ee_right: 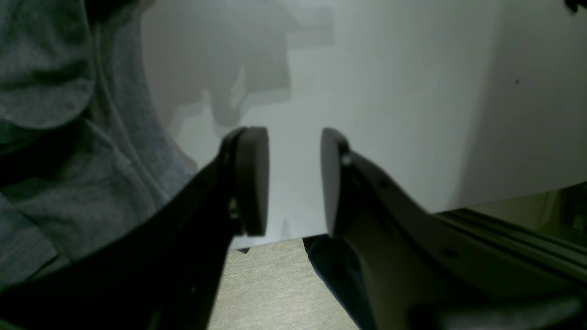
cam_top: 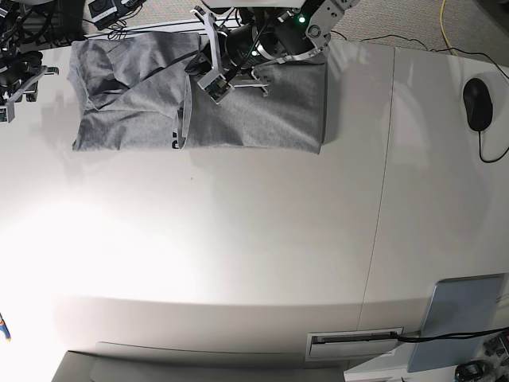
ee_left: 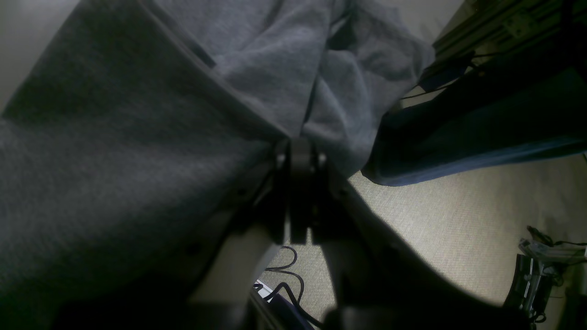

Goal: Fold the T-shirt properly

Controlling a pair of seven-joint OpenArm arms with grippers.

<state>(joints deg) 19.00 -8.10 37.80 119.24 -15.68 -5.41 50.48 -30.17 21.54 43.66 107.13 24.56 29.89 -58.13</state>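
The heather-grey T-shirt (cam_top: 262,111) lies along the table's back edge. Its right part is flat and its left part (cam_top: 119,79) is rumpled, with a bit of black lettering showing at the front hem. My left gripper (ee_left: 300,149) is shut on a fold of the shirt (ee_left: 137,137) and holds it lifted. In the base view it (cam_top: 209,65) is over the shirt's back middle. My right gripper (ee_right: 291,181) is open and empty over the white table, with the shirt's edge (ee_right: 69,137) to its left. In the base view it (cam_top: 17,79) is at the far left edge, beside the shirt.
A black mouse (cam_top: 477,103) lies at the right. A flat grey-blue pad (cam_top: 457,318) sits at the front right corner. A seam (cam_top: 386,175) runs across the white table. Beyond the back edge are carpet (ee_left: 458,220), cables and a dark blue object (ee_left: 458,137).
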